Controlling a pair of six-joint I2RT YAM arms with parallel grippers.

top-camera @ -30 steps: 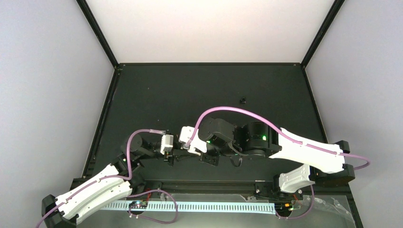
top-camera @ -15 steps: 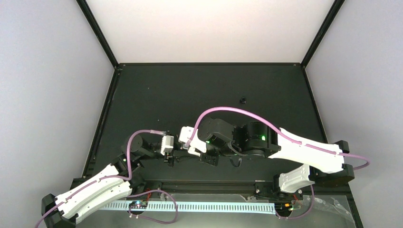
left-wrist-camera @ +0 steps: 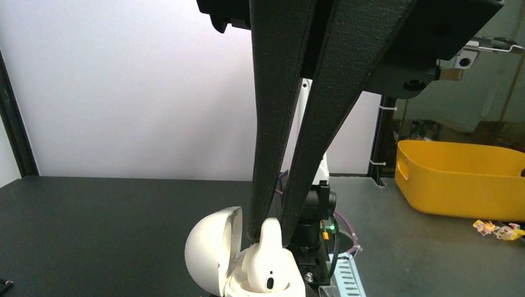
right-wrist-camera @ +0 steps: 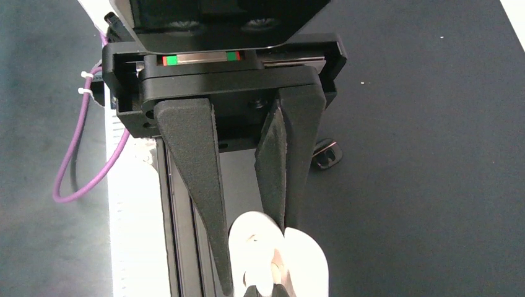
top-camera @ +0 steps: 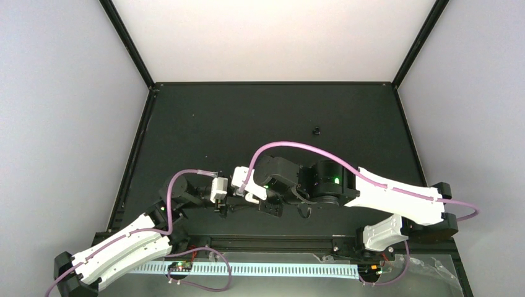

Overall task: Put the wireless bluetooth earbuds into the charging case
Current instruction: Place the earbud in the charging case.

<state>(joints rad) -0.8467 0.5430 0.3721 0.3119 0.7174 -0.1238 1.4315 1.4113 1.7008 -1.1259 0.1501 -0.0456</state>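
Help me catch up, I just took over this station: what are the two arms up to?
The arms are working together. The right gripper is shut on the open charging case, holding it in place. The left gripper pinches one white earbud by its stem, with the bud's body lowered into the case. It has not been released yet. I can't tell whether the other earbud is in.

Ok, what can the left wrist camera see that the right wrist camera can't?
Only the left wrist view: the left gripper pinching the top of an earbud whose bottom sits in the charging case, plus a yellow bin off to the side. Only the right wrist view: the right gripper clamped on the case, a purple cable, and a small black piece on the table. Both: the white case with its lid open.
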